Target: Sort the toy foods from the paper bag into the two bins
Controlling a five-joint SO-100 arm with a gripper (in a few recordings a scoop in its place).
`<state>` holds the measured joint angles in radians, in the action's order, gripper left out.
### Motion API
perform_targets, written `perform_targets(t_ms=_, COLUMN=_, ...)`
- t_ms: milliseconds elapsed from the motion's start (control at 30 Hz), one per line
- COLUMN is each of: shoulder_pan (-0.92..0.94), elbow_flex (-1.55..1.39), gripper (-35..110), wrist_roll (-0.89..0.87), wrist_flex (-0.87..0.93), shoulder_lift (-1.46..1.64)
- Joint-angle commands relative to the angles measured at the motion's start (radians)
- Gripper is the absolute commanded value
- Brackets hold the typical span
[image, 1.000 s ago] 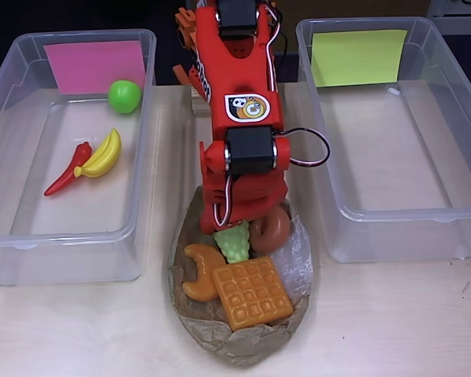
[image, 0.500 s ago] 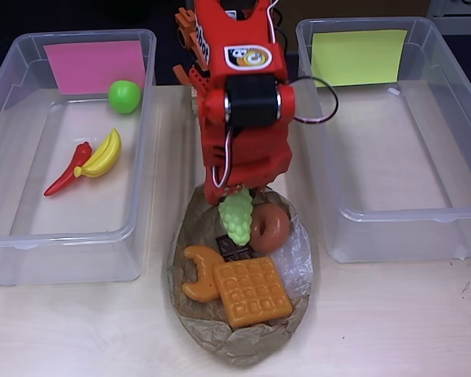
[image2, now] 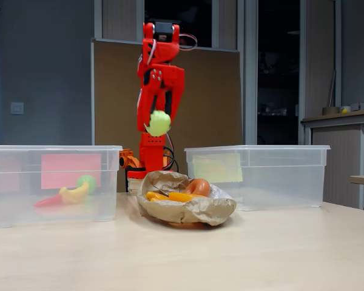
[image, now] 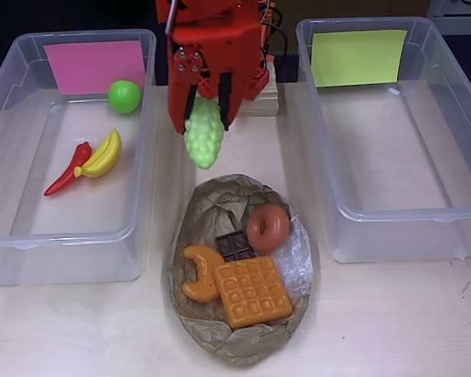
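On a pale wooden counter (image: 78,330), two clear bins are flanking a red robot arm (image2: 159,73) that is working through a sorting job. The bin with the pink note (image: 8,157), at the left of the overhead view, is holding three pieces: a green apple (image: 125,96), yellow bananas (image: 102,154) and a red chili (image: 66,170). The bin with the yellow-green note (image: 392,204), at the right, is holding no toy at all. Between them, the crumpled paper bag (image: 243,342) is carrying the four pieces not yet sorted: an orange waffle (image: 252,291), a croissant (image: 195,272) touching its left edge, a donut (image: 268,228) and a brown chocolate square (image: 234,247) partly tucked under its neighbours. The end effector (image: 204,106) is gripping the pale green grapes (image: 203,135), and the bunch is hanging high above the counter, just beyond the bag's far edge and between the bins. By this count, three of eight pieces are placed, an eighth of the job is in the air, and the right-hand bin is waiting for its first item.
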<state>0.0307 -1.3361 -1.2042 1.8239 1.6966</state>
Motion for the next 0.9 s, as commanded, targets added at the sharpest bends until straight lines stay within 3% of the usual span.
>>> perform_targets(t_ms=0, shoulder_pan=0.150, elbow_flex=0.002, gripper=1, wrist_roll=0.078, wrist_flex=0.014, shoulder_lift=0.106)
perform_targets(t_ms=300, shoulder_pan=0.637, elbow_flex=0.046, gripper=2, wrist_roll=0.281, wrist_flex=0.005, shoulder_lift=0.095)
perform_targets(t_ms=567, shoulder_pan=0.870, elbow_flex=0.044, gripper=2, wrist_roll=0.316, wrist_flex=-0.075, shoulder_lift=-0.041)
perform_targets(t_ms=867, shoulder_pan=1.088, elbow_flex=-0.239, gripper=3, wrist_roll=0.293, wrist_flex=-0.222, shoulder_lift=0.072)
